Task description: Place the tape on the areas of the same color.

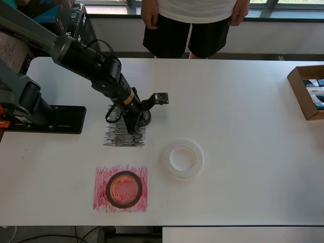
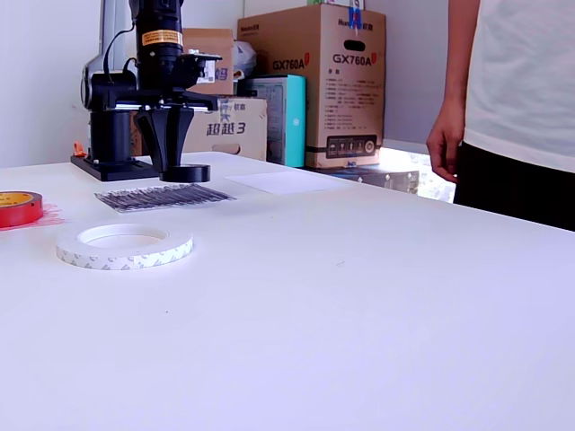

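Where the tabletop (image 1: pixel 243 126) edge lies nearest in the overhead view, we find the red patch (image 1: pixel 120 188) with the red roll (image 1: pixel 124 189) lying flat on it, fully inside the scribbled area. In the exterior view this roll (image 2: pixel 18 207) sits at the far left margin.

Next in depth, we see the white roll (image 1: pixel 181 158) lying flat on bare tabletop, to the right of the red patch in the overhead view and apart from every patch. In the exterior view it (image 2: pixel 125 246) is the closest roll to the camera.

Beyond it lies the black patch (image 1: pixel 124 134). We see the end effector (image 1: pixel 135 120) pointing down at the far edge of this patch. Its fingers (image 2: pixel 178 135) are closed on the rim of the black roll (image 2: pixel 185 173), which is held above the tabletop just past the patch (image 2: pixel 164 197).

Farther back in the exterior view, we see the white patch (image 2: pixel 289 182), with no roll on it.

At the far side stand a person (image 1: pixel 195 23), the arm base (image 1: pixel 45 119), and an open carton (image 1: pixel 308 91) at the overhead view's right edge.
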{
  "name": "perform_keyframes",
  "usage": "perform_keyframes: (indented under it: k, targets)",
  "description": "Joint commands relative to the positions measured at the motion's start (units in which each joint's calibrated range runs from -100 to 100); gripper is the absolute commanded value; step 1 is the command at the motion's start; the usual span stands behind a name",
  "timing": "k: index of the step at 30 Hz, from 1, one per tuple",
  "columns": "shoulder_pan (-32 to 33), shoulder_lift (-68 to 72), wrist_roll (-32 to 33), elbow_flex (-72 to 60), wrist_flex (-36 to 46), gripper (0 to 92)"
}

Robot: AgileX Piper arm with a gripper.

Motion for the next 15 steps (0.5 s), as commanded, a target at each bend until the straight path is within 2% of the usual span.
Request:
perform_keyframes:
  k: [1, 15]
  targets:
    - [0.09, -0.54, -3.59, 6.25, -1.64, 0.2]
    - [0.09, -0.54, -5.39, 9.52, -3.17, 0.2]
